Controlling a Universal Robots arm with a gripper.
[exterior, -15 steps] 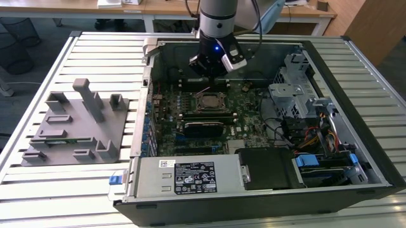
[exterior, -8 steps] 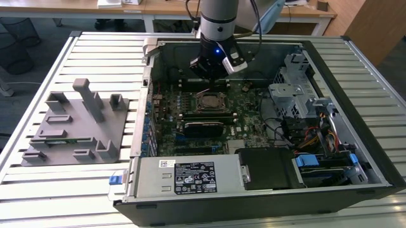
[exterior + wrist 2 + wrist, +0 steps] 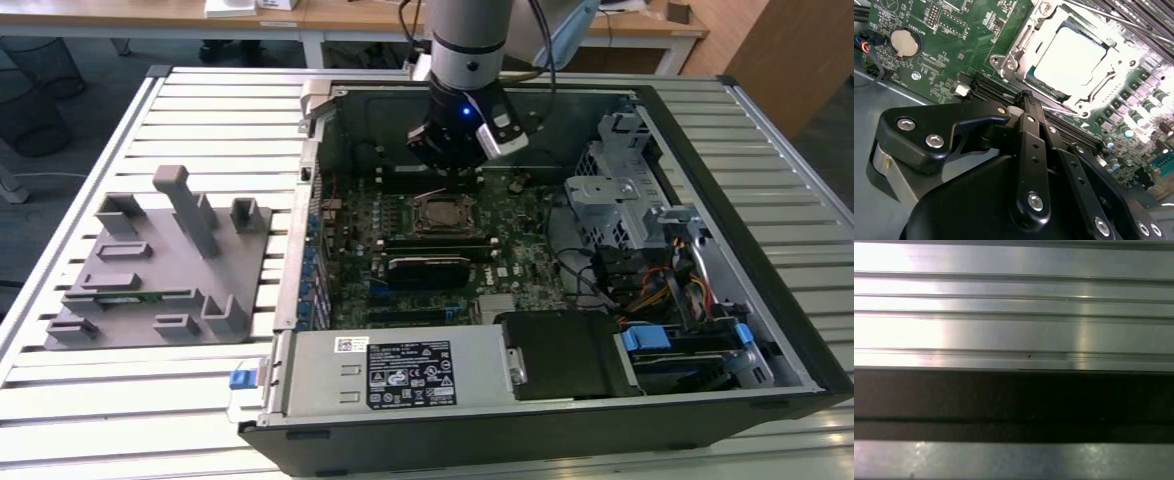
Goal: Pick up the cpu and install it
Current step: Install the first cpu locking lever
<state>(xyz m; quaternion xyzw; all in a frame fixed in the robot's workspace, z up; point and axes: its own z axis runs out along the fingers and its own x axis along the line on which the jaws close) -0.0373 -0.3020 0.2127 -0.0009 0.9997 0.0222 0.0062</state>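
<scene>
The cpu lies flat inside the motherboard socket, its silvery top plate glaring under the light, with the socket's metal frame around it on all sides. In the exterior view the same cpu sits near the middle of the green motherboard, inside the open computer case on the slatted metal worktop.

My gripper hangs just above the board, beside the socket's edge and apart from the cpu. My 2 black fingers are pressed together at the tips and pinch nothing. In the exterior view my gripper stands just behind the socket, towards the case's far wall, below my grey arm.

A round coin battery sits on the board, well apart from the socket. On the worktop near its edge at the exterior view's left stands a grey fixture block with upright posts, well apart from the case.

In the first wrist view, ribbed metal slats run across, with a dark band beside them.
</scene>
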